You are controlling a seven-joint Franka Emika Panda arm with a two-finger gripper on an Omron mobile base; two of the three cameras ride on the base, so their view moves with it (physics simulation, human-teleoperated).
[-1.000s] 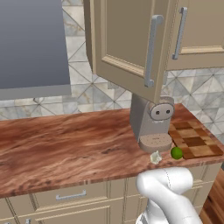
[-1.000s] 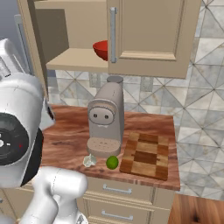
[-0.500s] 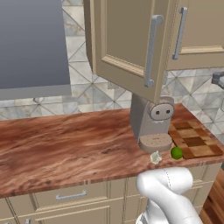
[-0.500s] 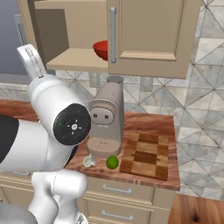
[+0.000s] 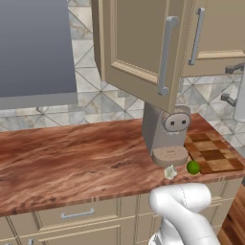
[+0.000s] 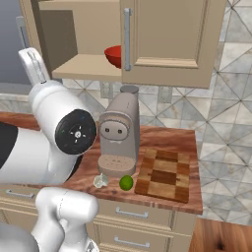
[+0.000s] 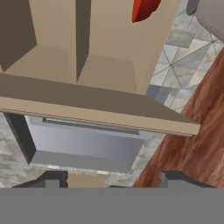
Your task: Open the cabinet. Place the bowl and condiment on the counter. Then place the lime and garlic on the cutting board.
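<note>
The cabinet [image 6: 172, 34] has its left door [image 5: 139, 38] swung open and its right door closed. A red bowl [image 6: 114, 55] sits on the exposed shelf and shows as a red edge [image 7: 143, 8] in the hand view. The condiment is out of view. On the counter [image 5: 72, 153], in front of a coffee machine, lie the garlic [image 5: 170, 172] [image 6: 101, 180] and the lime [image 5: 193, 167] [image 6: 126, 182]. Both rest just left of the checkered cutting board [image 5: 210, 153] [image 6: 165, 174]. My gripper [image 7: 113, 178] is open and holds nothing, facing the cabinet shelf [image 7: 100, 70] from the front.
A beige coffee machine [image 5: 165, 134] [image 6: 118, 138] stands under the cabinet, just left of the board. A grey range hood [image 5: 33, 48] hangs to the left. My white arm [image 6: 59, 138] fills the left of the right base view. Drawers run below the counter edge.
My arm has swung further into the right base view, its big round joint now facing the camera. Bowl, lime, garlic and board have not moved.
</note>
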